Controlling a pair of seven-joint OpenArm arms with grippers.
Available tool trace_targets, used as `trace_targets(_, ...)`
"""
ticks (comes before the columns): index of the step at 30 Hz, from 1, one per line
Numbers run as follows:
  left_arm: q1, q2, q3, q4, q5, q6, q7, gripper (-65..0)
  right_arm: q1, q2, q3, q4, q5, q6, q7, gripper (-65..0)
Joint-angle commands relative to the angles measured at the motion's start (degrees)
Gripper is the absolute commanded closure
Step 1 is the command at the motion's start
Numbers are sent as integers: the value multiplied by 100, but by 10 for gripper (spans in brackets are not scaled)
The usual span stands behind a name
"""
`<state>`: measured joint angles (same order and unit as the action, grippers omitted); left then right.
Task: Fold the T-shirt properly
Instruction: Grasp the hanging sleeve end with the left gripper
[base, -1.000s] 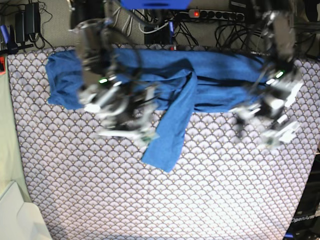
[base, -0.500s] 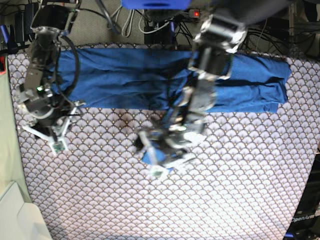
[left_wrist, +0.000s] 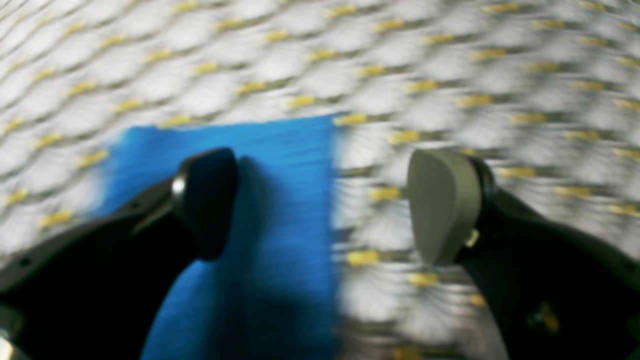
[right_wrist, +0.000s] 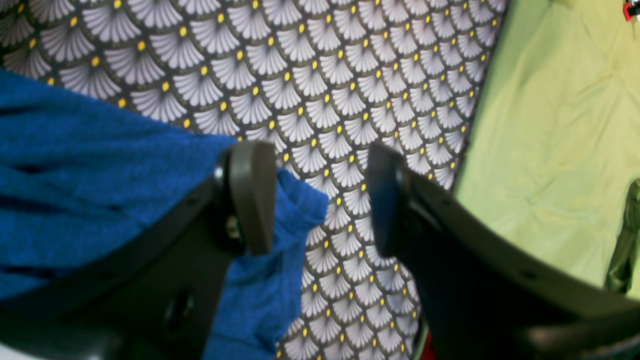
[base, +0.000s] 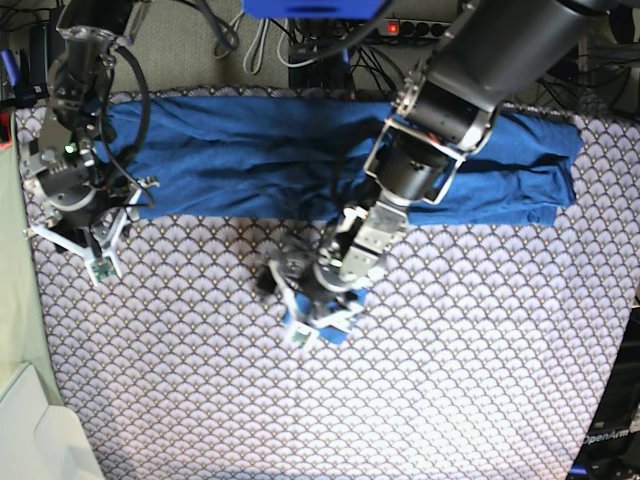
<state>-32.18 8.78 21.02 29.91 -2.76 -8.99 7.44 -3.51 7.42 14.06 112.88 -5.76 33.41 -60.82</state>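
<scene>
One T-shirt (base: 250, 150), medium blue, soft knit with a fine nap, long-sleeved and plain, lay as a long band across the upper part of the base view, one sleeve end reaching down toward the centre under the left arm. Tablecloth (base: 470, 370), grey-white, printed with rows of fan-shaped scallops each bearing a small yellow dot, covered the whole work surface beneath it. Left gripper (left_wrist: 320, 205), dark moulded fingers with rounded pads, stood wide open over the squared end of the sleeve; one pad (left_wrist: 207, 200) was over the blue cloth, the other over bare tablecloth, nothing clamped; that view was blurred. Right gripper (right_wrist: 320, 200), same make, stood partly open at the far left of the base view, beside a rumpled edge of the T-shirt; one finger (right_wrist: 252, 195) was well above the cloth, not touching it, and nothing was gripped. Pale green sheet (right_wrist: 555, 140) bordered the tablecloth at the right of the right wrist view. Cables and a power strip (base: 430, 28) lined the top edge of the base view.
</scene>
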Motion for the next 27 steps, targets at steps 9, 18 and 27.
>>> trace_targets(9,-338,22,320,125,-510,376,-168,-520,65,27,4,110,0,22,99,-306)
trace_targets(18,-355,22,654,-200,-510,473,-186,-520,65,27,-4,101,9,22,99,-306)
trace_targets(27,-346,22,1244,-815,-545,482,-819,-520,74,27,-13,92,9,22,99,-306)
